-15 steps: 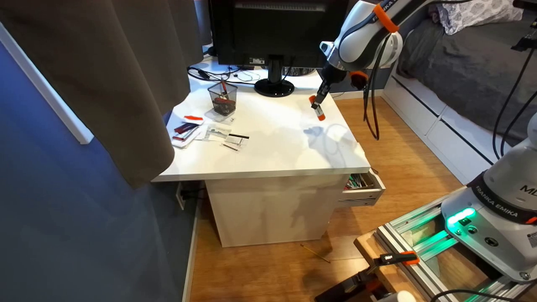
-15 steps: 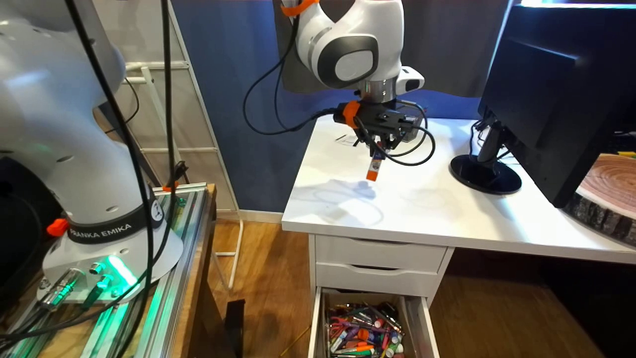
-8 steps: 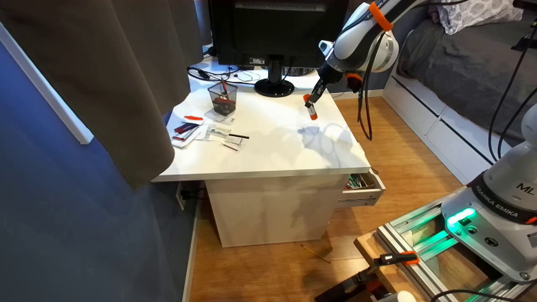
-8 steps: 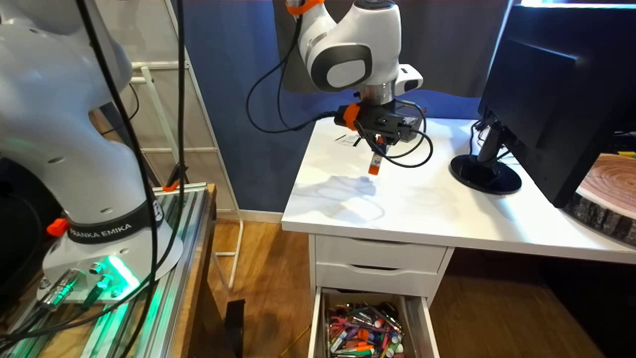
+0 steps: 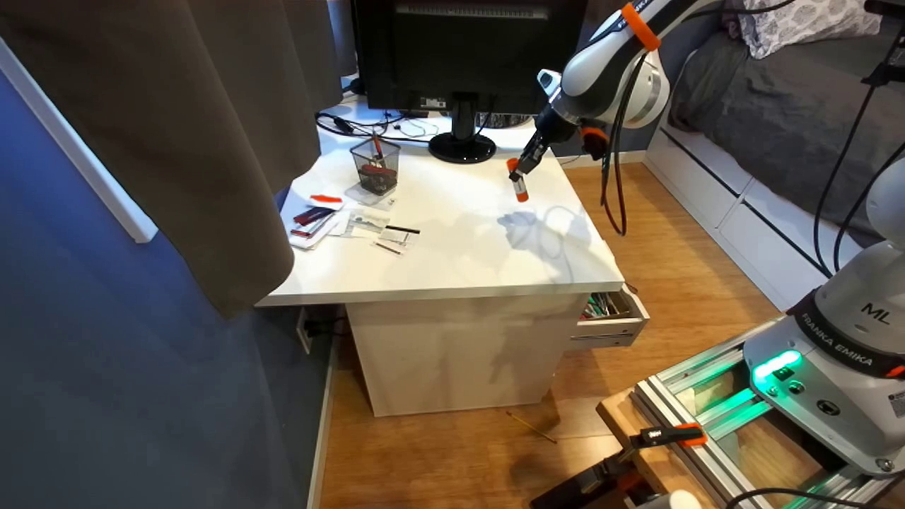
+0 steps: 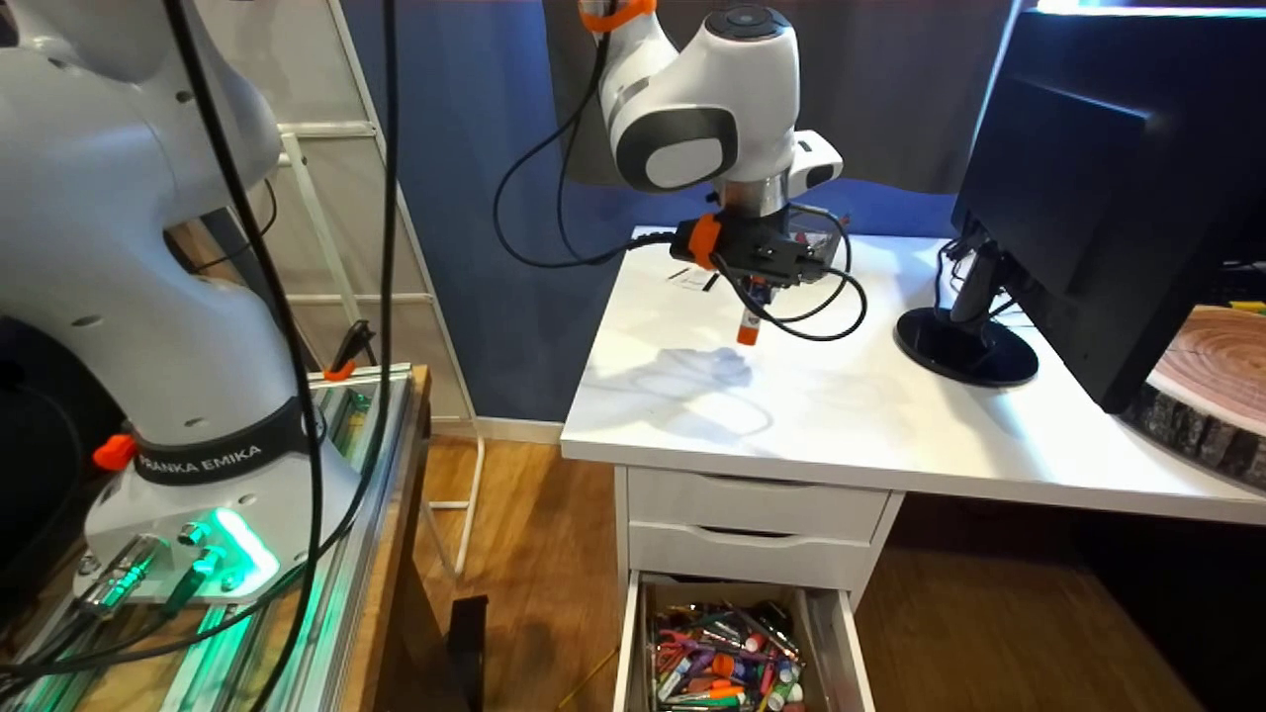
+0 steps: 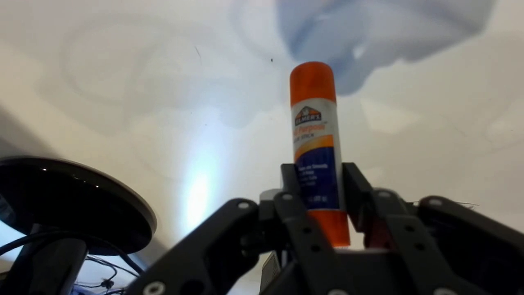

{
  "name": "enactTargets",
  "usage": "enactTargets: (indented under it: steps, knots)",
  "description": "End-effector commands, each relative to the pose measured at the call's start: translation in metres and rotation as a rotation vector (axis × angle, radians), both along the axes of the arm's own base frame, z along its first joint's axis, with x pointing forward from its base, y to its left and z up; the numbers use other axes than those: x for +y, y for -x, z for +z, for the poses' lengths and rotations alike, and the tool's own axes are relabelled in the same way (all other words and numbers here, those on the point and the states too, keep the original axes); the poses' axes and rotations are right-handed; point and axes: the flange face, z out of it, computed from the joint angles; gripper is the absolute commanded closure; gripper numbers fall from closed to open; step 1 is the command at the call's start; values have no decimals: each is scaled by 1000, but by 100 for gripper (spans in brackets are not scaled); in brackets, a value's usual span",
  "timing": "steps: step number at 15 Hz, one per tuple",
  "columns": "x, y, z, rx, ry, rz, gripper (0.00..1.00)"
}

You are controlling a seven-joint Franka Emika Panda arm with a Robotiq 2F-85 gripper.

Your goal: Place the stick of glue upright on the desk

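Note:
The stick of glue, with orange ends, a white label and a dark blue band, is in the wrist view (image 7: pixel 314 123) and in both exterior views (image 5: pixel 520 188) (image 6: pixel 749 330). My gripper (image 7: pixel 317 176) is shut on it, with one finger on each side of the blue band. The stick is held tilted, one orange end pointing down, above the white desk (image 5: pixel 452 258). Its lower end is apart from the desktop, and its shadow lies on the desk (image 6: pixel 851 425). In an exterior view the gripper (image 6: pixel 762 293) partly hides the stick's upper end.
A black monitor (image 5: pixel 466 56) on a round base (image 5: pixel 462 148) stands at the desk's back. A mesh pen cup (image 5: pixel 376 170) and papers (image 5: pixel 368 225) lie on the desk. A drawer (image 6: pixel 732 658) full of pens is open below. Cables (image 5: pixel 368 127) lie behind the cup.
The gripper and the held stick have moved left over the desk in an exterior view, toward the cup's side. The stick leans a little less than before. The grip is unchanged.

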Motion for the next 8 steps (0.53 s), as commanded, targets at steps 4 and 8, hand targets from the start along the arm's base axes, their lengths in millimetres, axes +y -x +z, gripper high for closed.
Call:
enactTargets:
  steps: [4, 8]
  knots:
    - [-1, -5, -12, -55, -50, 33, 92]
    - [-2, -1, -14, -34, -39, 24, 69]
